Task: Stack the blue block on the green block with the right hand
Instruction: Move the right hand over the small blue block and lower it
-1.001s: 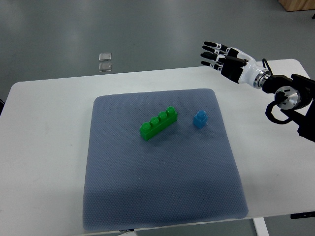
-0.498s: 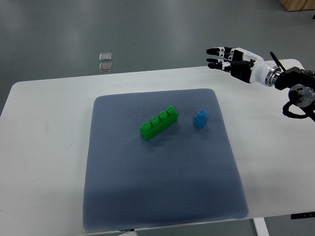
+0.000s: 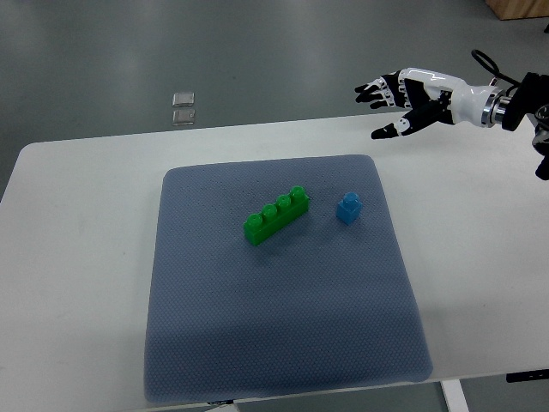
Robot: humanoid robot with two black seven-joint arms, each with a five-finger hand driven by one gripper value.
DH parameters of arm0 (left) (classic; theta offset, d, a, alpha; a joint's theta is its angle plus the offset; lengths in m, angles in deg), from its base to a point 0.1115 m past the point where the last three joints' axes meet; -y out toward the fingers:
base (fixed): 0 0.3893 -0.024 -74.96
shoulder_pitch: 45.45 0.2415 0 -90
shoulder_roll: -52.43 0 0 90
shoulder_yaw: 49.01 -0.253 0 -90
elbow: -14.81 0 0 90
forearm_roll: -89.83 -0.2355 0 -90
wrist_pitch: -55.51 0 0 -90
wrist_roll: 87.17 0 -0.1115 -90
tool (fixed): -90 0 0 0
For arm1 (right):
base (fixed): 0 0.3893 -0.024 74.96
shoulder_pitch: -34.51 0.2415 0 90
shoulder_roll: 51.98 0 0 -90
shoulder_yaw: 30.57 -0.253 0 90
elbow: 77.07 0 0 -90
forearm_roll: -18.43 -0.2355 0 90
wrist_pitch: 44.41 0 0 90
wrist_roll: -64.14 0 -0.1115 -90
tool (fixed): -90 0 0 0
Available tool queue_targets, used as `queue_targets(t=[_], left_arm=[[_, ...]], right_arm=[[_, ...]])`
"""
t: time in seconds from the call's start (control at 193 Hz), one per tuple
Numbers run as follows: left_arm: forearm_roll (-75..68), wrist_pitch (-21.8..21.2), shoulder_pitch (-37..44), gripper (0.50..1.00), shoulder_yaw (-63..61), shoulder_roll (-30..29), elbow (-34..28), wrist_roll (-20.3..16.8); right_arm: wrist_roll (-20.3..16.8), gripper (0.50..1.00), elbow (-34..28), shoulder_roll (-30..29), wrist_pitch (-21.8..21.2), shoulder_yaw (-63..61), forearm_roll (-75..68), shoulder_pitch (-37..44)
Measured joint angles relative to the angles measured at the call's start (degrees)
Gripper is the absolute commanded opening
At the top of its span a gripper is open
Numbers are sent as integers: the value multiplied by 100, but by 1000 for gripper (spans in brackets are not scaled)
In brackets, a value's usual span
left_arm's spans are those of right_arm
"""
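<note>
**Operator:** The fingers (image 3: 375, 88) of my right hand (image 3: 410, 94) are spread and relaxed with nothing in them. The thumb points down toward the table, and the hand hangs over the far right part of it, its arm coming in from the right edge.

**Monitor:** Where is the blue block?

**Operator:** I see the blue block (image 3: 348, 208) upright on the grey-blue mat (image 3: 283, 326), right of centre, well apart from my hand and nearer to me than it. The green block (image 3: 276, 215) lies just to its left, a long piece with four studs, set at a slant so its right end is farther from me. The two are near each other but not touching.

**Monitor:** And around them?

**Operator:** The mat lies on the white table (image 3: 77, 257). On the floor past the table's far edge I can make out two small clear squares (image 3: 183, 107), one above the other.
</note>
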Motion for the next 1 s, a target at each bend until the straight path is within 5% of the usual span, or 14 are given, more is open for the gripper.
queue_targets(t=[0.342, 0.612, 1.001], left_arm=[[0, 0, 0, 1000, 0, 0, 0, 0], [0, 0, 0, 1000, 0, 0, 0, 0], [0, 0, 0, 1000, 0, 0, 0, 0]], right_arm=[[449, 924, -422, 0, 170, 5, 2096, 24], [447, 921, -667, -167, 1025, 159, 3522, -22], [55, 917, -681, -465, 2216, 1185, 3681, -36]])
